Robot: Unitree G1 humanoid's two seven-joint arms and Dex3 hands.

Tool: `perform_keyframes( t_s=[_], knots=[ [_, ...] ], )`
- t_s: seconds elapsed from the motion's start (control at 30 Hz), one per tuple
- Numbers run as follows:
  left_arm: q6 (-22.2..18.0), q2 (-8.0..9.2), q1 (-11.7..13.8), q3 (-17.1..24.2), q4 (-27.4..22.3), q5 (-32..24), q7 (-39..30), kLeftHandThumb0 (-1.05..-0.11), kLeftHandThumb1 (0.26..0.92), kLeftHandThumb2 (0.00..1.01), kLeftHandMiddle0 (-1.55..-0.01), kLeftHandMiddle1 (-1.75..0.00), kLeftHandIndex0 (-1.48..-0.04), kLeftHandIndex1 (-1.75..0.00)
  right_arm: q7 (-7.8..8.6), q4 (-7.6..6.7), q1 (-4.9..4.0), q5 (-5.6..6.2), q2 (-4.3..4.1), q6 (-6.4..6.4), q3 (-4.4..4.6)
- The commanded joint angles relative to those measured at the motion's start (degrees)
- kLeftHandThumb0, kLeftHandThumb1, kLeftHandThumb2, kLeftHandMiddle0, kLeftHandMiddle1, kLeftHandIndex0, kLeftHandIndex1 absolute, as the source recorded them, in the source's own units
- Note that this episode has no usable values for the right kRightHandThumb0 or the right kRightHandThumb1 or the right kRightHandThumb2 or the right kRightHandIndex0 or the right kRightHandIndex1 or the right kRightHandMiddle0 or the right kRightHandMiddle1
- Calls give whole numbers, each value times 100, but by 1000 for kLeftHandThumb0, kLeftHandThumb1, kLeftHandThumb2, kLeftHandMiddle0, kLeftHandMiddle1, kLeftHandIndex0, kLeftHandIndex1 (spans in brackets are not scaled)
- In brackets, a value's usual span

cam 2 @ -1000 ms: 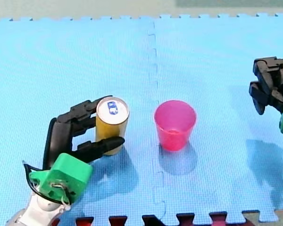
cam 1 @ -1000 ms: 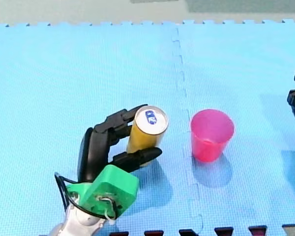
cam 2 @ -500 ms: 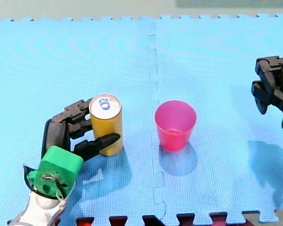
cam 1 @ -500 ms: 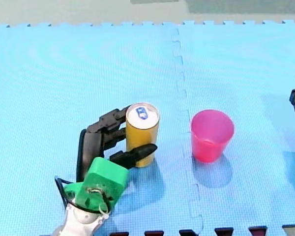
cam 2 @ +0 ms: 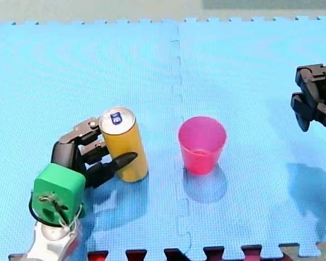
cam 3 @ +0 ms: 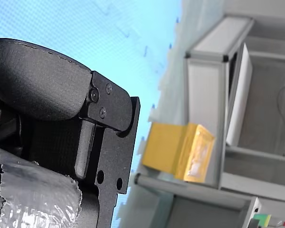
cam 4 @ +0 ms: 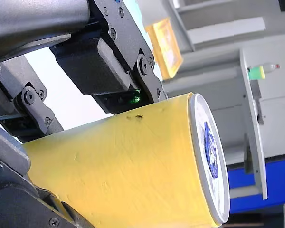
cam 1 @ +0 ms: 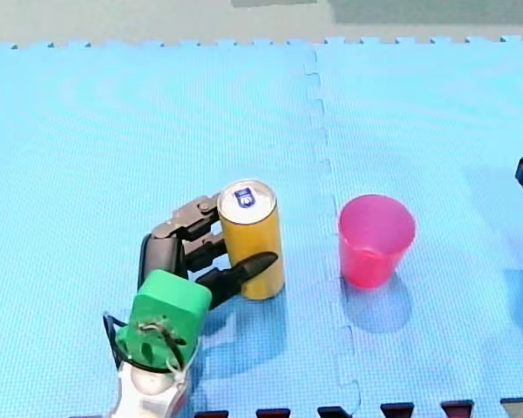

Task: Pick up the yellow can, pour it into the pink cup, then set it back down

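Three fingers [cam 2: 121, 161] of the left hand [cam 2: 76, 157] tight around the yellow can [cam 2: 125, 145] beside the pink cup [cam 2: 202, 144]; right hand [cam 2: 314, 100] far right.

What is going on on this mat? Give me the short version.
The robot's left hand is wrapped around the yellow can, fingers on either side of its body. The can is close to upright on the blue foam mat; whether its base is resting on the mat or held just above it, I cannot tell. The pink cup stands upright to the can's right, apart from it. The right hand is off at the mat's right edge.
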Motion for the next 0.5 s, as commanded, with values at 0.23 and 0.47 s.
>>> perform_keyframes(
  t_s=[0.23,0.47],
  knots=[
    [-13,0,30,-14,94,172,45,-393,794,0,-1299,-4,-1115,-1,-44,-17,-26,-15,-44,11,9],
    [-28,378,-37,-688,109,1625,1791,-626,726,0,-842,0,-768,-1,-44,-13,-27,-13,-38,13,10]
  ],
)
